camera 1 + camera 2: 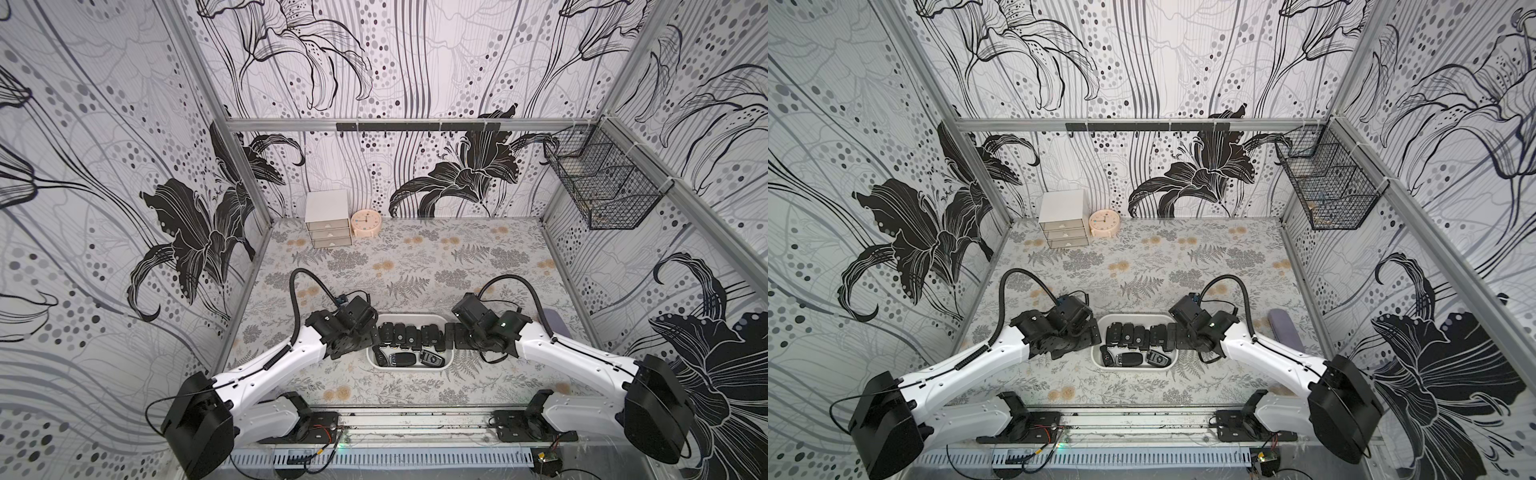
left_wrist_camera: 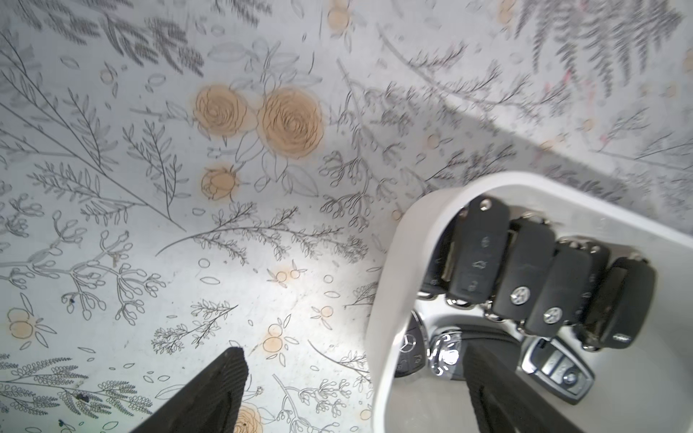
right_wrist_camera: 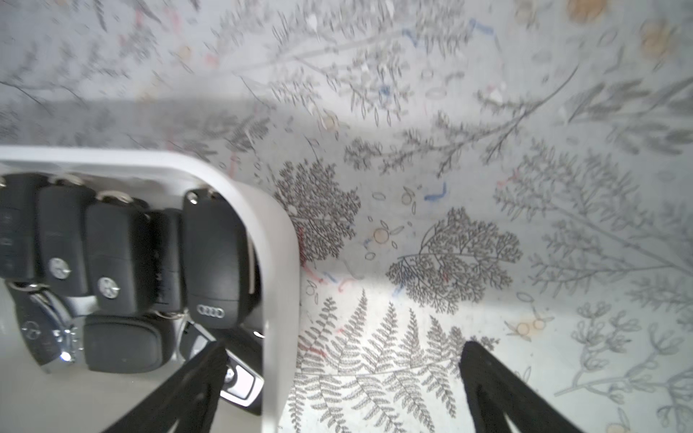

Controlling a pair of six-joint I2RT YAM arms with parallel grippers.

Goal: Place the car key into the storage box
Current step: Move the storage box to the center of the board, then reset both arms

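Note:
The storage box is a shallow white tray near the table's front, seen in both top views. Several black car keys lie in it: a row along the far side and three at the near side. My left gripper is open and straddles the box's left end wall. One finger is outside and the other is inside, next to a Mercedes key. My right gripper is open astride the right end wall, beside an Audi key. Neither holds a key.
A white three-drawer cabinet and a peach clock stand at the back left. A black wire basket hangs on the right wall and a hook rail runs along the back. A grey-purple object lies behind the right arm.

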